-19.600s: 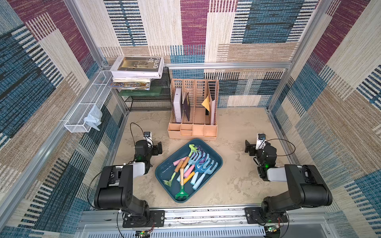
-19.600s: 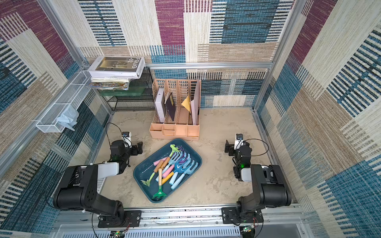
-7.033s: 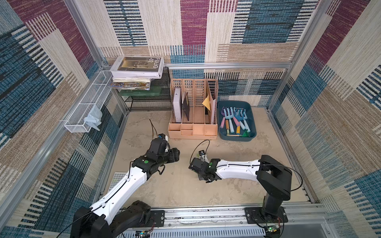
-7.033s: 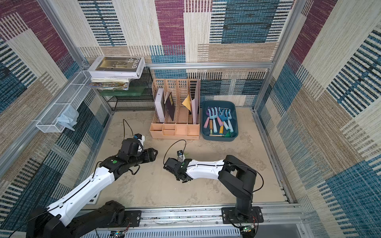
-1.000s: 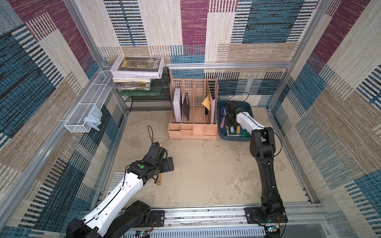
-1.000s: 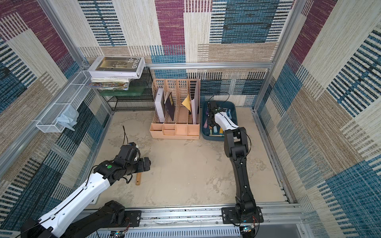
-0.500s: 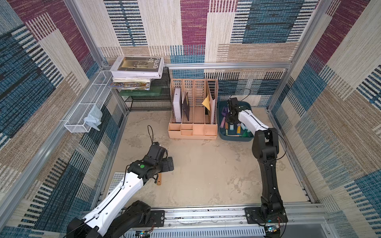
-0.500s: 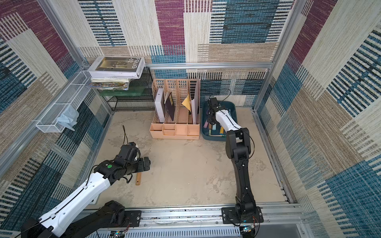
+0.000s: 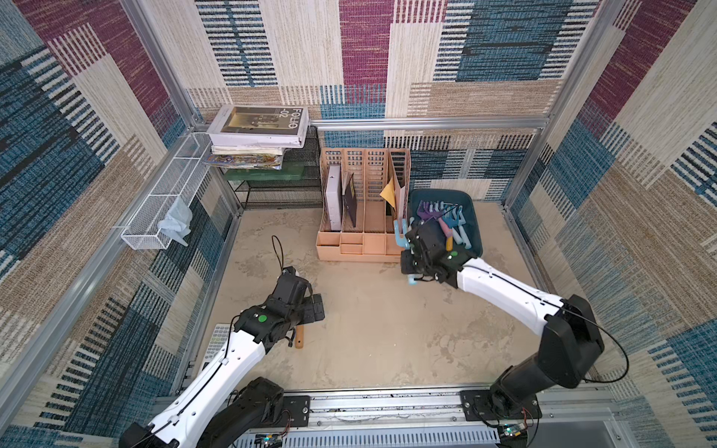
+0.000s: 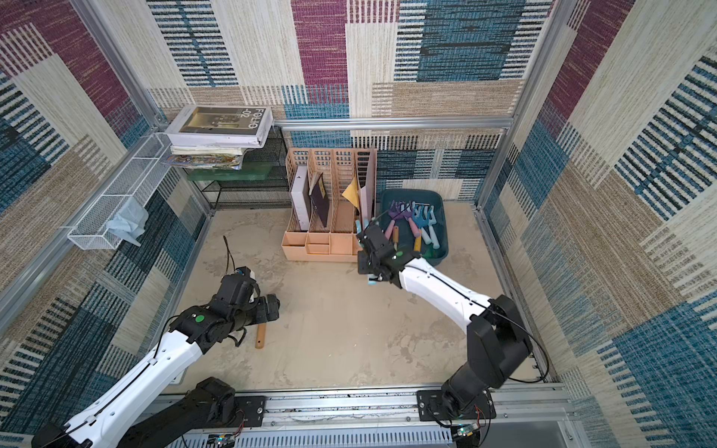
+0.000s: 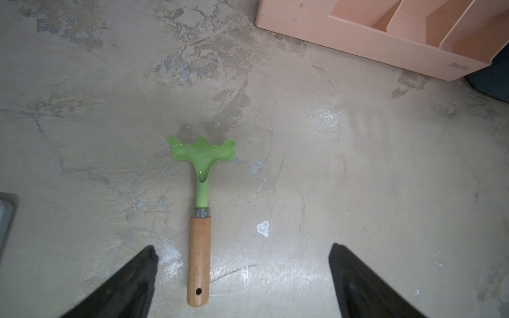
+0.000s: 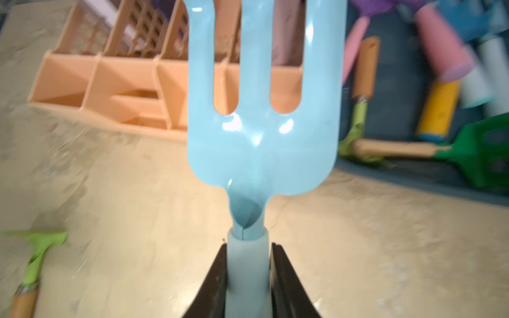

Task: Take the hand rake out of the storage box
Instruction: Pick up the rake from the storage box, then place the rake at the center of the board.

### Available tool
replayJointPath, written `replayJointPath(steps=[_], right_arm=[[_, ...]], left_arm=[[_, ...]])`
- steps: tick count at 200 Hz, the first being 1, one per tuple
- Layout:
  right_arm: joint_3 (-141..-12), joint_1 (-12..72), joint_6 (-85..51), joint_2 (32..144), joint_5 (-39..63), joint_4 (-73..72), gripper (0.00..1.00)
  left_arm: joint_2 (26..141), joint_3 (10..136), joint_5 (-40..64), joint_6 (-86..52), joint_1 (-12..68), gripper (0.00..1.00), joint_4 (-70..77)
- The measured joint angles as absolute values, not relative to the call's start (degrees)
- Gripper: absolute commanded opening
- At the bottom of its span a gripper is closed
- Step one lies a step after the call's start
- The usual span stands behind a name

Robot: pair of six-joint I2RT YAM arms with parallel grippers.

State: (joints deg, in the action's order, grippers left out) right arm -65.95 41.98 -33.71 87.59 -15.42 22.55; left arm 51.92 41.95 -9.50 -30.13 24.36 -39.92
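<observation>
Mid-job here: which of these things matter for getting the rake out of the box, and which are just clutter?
Job:
storage box
light blue rake, gripped in the right pincer
green rake on the table, under the open left pincer
other tools in the box

Lying about:
peach file organizer
wire basket with cloth
book stack

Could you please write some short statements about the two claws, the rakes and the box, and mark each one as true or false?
1. The right claw grips the light blue rake by its handle. True.
2. The left claw is shut on the green rake. False: it is open above that rake, which lies on the table.
3. The box is empty. False: several tools lie in it.
4. The box stands beside the organizer. True.
</observation>
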Motion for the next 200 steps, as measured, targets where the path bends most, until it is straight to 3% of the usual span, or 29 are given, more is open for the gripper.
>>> replayJointPath(steps=[40,103,121,145,166,185,200], right_arm=[[-58.76,56.25,-43.13,90.63,-16.05,14.92,0.00],[-70.85,65.19,-49.43,107.50,-17.34,13.74,0.02],[-70.94,65.89,-50.72,109.47,-17.47,14.66,0.11],[-70.65,67.07,-52.03,110.87,-17.30,15.11,0.16],[-69.14,67.31,-52.99,111.07,-16.84,14.96,0.30],[-68.10,67.31,-53.56,111.00,-16.67,13.89,0.34],[-67.83,67.33,-53.74,110.93,-16.67,13.28,0.47]], left_arm=[[50.37,41.54,-10.41,-30.89,24.36,0.99,-39.97],[50.09,41.34,-10.76,-31.05,24.36,0.99,-40.12],[50.24,41.25,-10.72,-31.11,24.36,0.99,-40.16],[50.63,41.25,-10.70,-31.11,24.36,0.99,-40.16],[50.72,41.25,-10.68,-31.11,24.36,0.99,-40.16],[50.72,41.25,-10.66,-31.09,24.36,0.99,-40.16],[50.74,41.25,-10.63,-31.09,24.36,0.99,-40.16]])
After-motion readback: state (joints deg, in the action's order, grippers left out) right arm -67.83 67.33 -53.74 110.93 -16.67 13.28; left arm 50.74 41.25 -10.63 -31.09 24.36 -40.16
